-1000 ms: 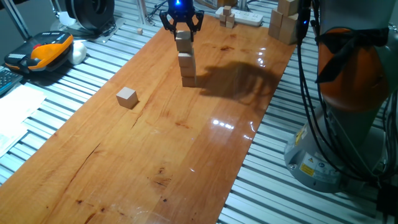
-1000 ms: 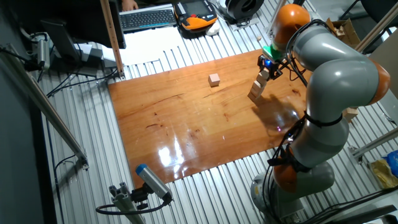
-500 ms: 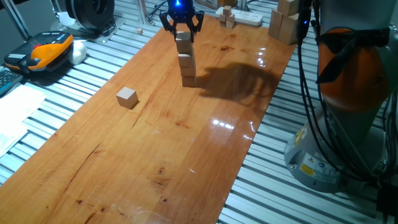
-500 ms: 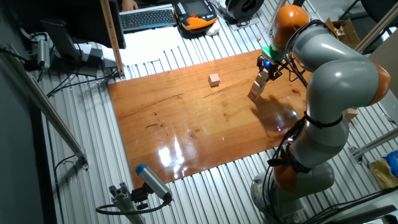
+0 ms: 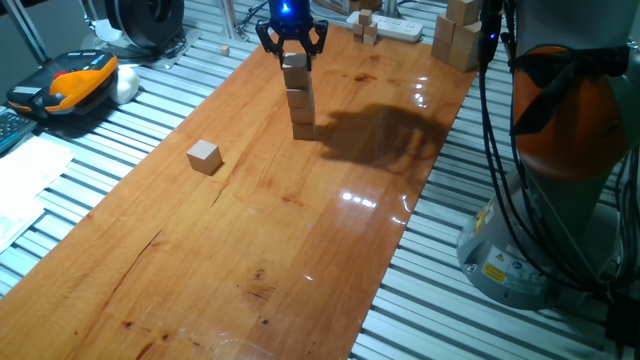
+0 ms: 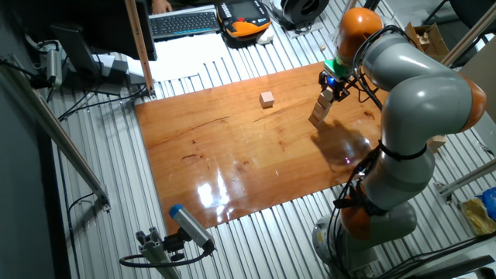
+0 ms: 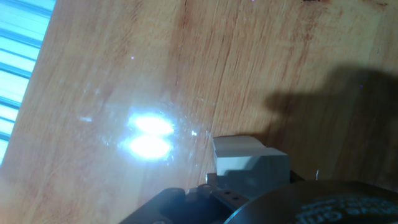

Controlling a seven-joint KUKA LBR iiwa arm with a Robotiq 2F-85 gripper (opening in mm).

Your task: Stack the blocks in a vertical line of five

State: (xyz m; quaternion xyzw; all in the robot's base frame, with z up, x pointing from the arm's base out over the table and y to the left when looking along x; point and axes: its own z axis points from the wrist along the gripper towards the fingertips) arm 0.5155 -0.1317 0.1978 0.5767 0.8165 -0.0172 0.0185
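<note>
Step in hand, as judged: seating the top cube [image 5: 294, 66] on the stack [image 5: 300, 105] at the far end of the wooden board [image 5: 300, 250]. Stack count read as four with this cube (joints hard to separate at this size). Top cube set slightly off-line from those under it; in the other fixed view the column [image 6: 320, 110] appears to lean.

Gripper [image 5: 292, 48] directly above, fingers straddling the top cube. Most likely still clamped; hand view shows only one pale cube face [image 7: 249, 163] under the hand.

Loose cube [image 5: 204, 156] well apart, nearer the board's left edge, resting flat.

Next move calls for: release without side load, straight vertical retreat, then pickup of the loose cube as fifth.

Materials: plain light-tan wood, square-edged, matte (grippable, likely light). Board glossy, varnished, strong glare.
</note>
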